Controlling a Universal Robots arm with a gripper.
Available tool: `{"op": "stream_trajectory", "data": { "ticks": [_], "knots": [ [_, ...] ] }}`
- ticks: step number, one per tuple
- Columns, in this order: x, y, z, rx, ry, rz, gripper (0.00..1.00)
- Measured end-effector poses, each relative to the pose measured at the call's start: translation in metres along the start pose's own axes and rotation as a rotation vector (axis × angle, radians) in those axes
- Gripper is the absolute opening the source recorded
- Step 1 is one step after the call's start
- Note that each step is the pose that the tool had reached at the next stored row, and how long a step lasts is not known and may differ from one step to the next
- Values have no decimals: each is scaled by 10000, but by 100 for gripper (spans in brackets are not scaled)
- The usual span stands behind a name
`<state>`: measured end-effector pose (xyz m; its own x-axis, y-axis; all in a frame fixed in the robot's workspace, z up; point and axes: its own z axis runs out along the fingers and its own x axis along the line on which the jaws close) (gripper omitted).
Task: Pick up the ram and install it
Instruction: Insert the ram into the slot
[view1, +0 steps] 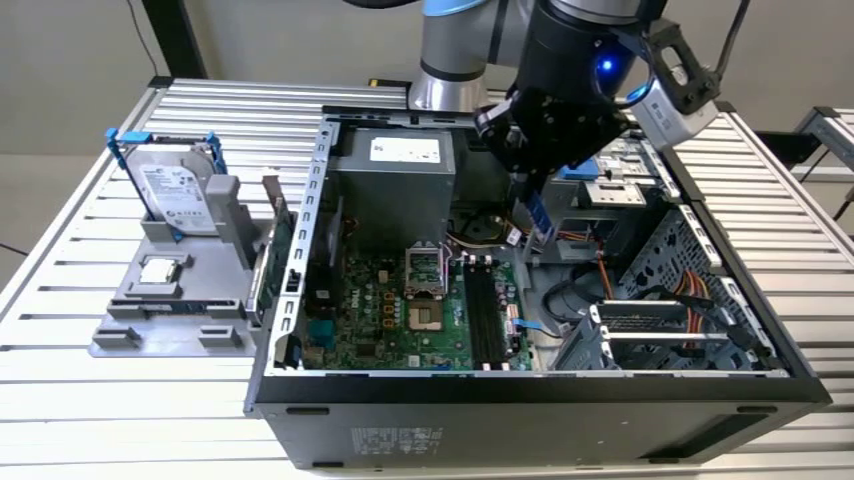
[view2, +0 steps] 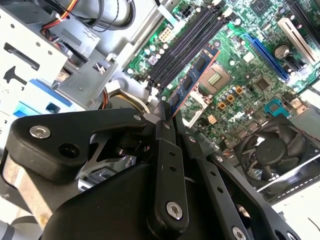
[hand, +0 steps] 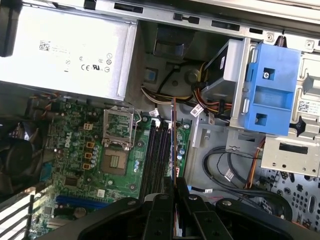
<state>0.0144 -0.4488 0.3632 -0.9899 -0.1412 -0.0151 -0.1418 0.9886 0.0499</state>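
Ram (view1: 537, 215) is hanging inside the open case (view1: 534, 412), lifted clear above the motherboard (view1: 380, 310) and touching nothing below. The black slots (hand: 156, 150) are lying open beneath it, running the same way as its lower edge. Power supply (view1: 394, 172) and cables (hand: 161, 95) are crowding one end of the slots, and the blue drive cage (hand: 272, 90) is standing alongside. The gripper (view2: 162, 114) is pinching the ram's upper end, fingers nearly closed.

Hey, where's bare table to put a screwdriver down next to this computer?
Bare table lies at the exterior view's left, nearer the camera than the grey holder, beside the case. Another strip runs beyond the holder. Inside the case is crowded: the gripper holds the ram above the slots.
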Motion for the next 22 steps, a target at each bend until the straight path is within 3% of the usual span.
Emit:
{"op": "stream_trajectory", "data": {
  "ticks": [22],
  "knots": [
    [1,-4,79,-1,6,12,0]
  ]
}}
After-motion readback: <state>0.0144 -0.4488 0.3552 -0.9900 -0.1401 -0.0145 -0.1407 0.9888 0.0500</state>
